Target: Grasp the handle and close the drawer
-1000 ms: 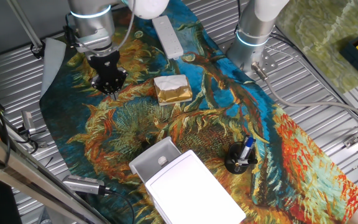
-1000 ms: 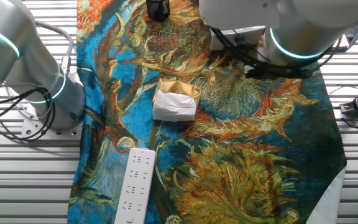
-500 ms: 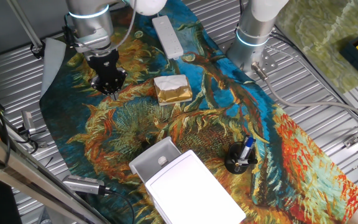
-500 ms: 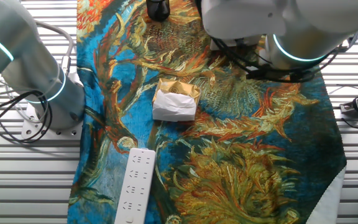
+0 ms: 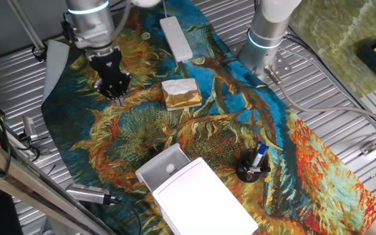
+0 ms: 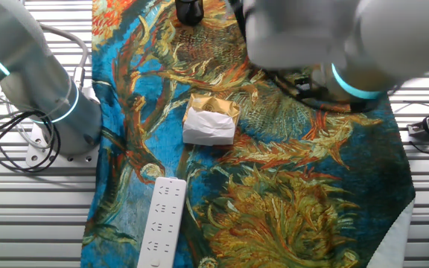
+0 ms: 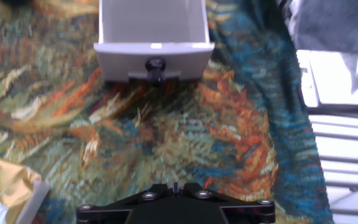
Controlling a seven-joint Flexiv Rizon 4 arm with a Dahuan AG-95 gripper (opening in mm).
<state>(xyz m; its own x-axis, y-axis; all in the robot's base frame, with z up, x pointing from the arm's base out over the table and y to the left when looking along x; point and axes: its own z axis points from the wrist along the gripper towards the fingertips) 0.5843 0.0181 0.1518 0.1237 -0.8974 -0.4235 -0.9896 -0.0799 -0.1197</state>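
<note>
**Hand view: drawer pulled out, knob facing the camera**

Hand view looks across a painted cloth, a flat fabric of swirling teal, orange and ochre brushwork, towards the drawer, a smooth pale plastic tray with rounded corners and a plain front panel. On that panel sits the handle, a small round knob that reads dark here. At the lower edge only the black body of the end effector shows, with round screw heads; its fingertips are not visible, so I cannot tell whether it is open or closed.

From one fixed view the drawer stands out of a white flat-topped box with glossy rounded edges, and the knob is hidden behind the front panel. The end effector hangs black and tapered over the cloth, well apart from the drawer, on the far side of it. Also beyond the drawer lies a block in crinkled gold foil with a white top, and farther still a long white power strip. Just right of the drawer is a dark round pen holder. The worktop is ribbed grey metal.

The other fixed view shows the block, the strip and a blurred arm.
</note>
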